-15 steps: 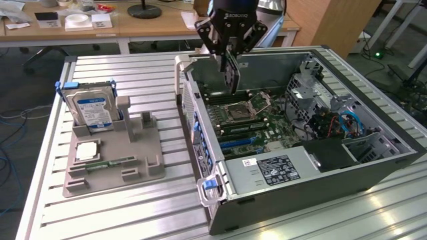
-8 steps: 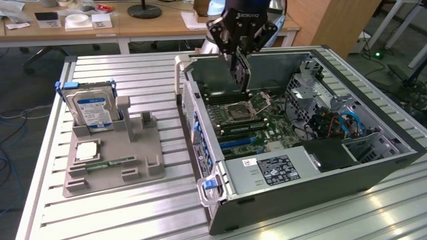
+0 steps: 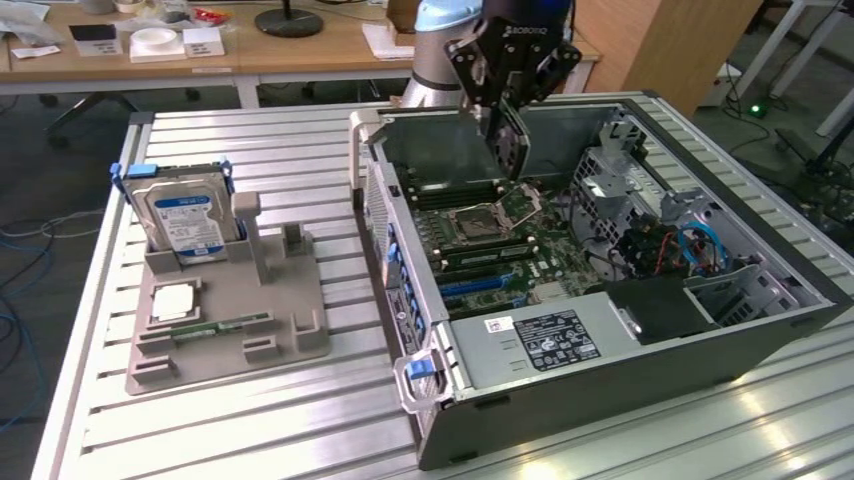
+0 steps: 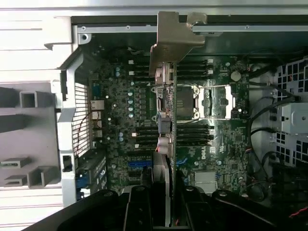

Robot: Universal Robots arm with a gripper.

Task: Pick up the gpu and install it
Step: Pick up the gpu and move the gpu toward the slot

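Exterior view: hovered over open case (image 3: 627,390), clear of its walls.
Tool (image 3: 507,125): clenched on gpu (image 3: 515,155), held upright.
Gpu look: thin, dark, silver bracket (image 4: 174,41).

Hard drive (image 3: 183,218): upright in the grey holder (image 3: 267,300).
Memory stick (image 3: 216,326): flat in the same holder.
Computer case (image 3: 601,400): open, at the exterior view's right of the holder.
Motherboard (image 3: 547,250): inside the case.
Surface (image 3: 267,430): slatted metal.

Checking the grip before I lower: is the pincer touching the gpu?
Touching. The wrist view shows the gpu edge-on, its near end clamped in the pincer, with no gap on either side.
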